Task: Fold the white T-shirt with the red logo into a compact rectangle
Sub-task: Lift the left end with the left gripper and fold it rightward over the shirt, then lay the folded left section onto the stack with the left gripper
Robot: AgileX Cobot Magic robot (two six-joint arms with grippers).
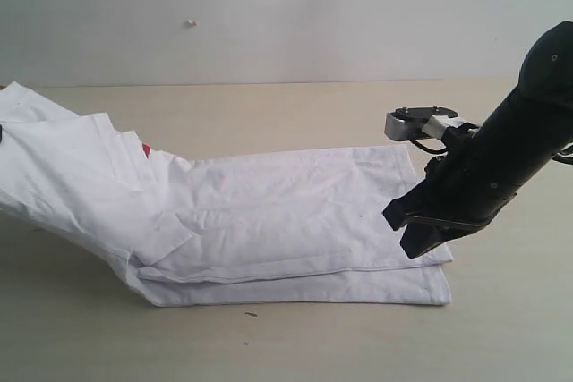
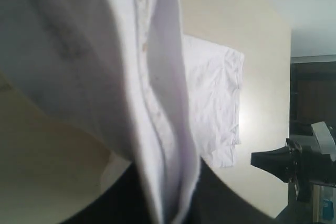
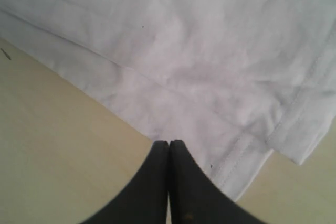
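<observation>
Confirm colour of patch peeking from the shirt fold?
Red. The patch shows against the white T-shirt, best in the exterior view.

red logo (image 1: 146, 149) mostly inside t-shirt (image 1: 295, 212)

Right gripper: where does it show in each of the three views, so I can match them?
Exterior view: right gripper at picture right, over the white T-shirt.
Left wrist view: right gripper, small and dark, at the picture's lower right.
Right wrist view: right gripper at bottom centre, shut.
Shared landmark: the T-shirt's hem.
</observation>
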